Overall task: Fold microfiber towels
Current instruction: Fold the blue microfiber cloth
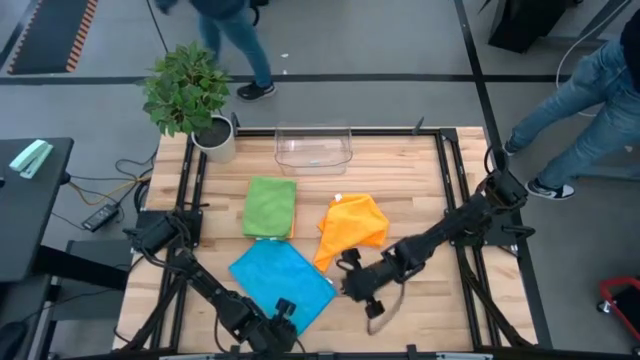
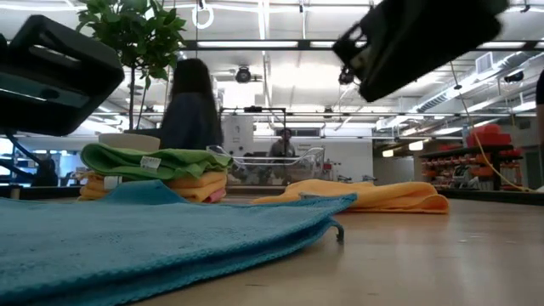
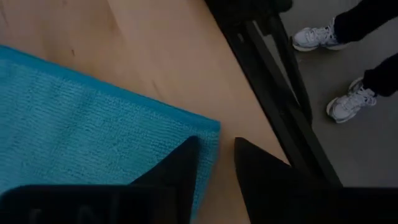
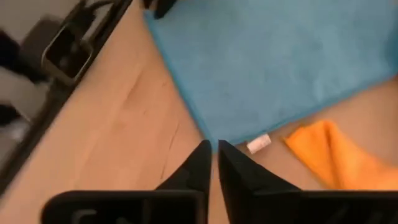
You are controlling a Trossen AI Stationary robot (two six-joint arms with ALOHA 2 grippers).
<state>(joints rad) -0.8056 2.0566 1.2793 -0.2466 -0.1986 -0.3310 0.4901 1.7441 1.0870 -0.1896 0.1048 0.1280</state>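
A blue towel (image 1: 275,278) lies spread flat on the wooden table, near the front. Behind it, a folded green towel (image 1: 270,207) tops a small stack of folded towels (image 2: 183,183). A crumpled orange towel (image 1: 352,228) lies to the right of the stack. My left gripper (image 3: 216,158) is open at the blue towel's near corner (image 3: 208,124). One finger stands over the cloth and the other over bare wood. My right gripper (image 4: 214,152) hovers shut, with nothing between its fingers, above the blue towel's right corner, which carries a white tag (image 4: 258,144). My left gripper slants down from the table's near left, with the blue towel's corner edge (image 3: 211,140) between its two fingers. One fingertip (image 3: 183,165) shows over the cloth. Whether either finger touches the towel, I cannot tell.
A clear plastic bin (image 1: 314,148) stands at the table's far edge, and a potted plant (image 1: 190,95) at the far left corner. Black frame rails (image 3: 280,106) run along the table's sides. People stand on the floor beyond the table. Bare wood lies right of the blue towel.
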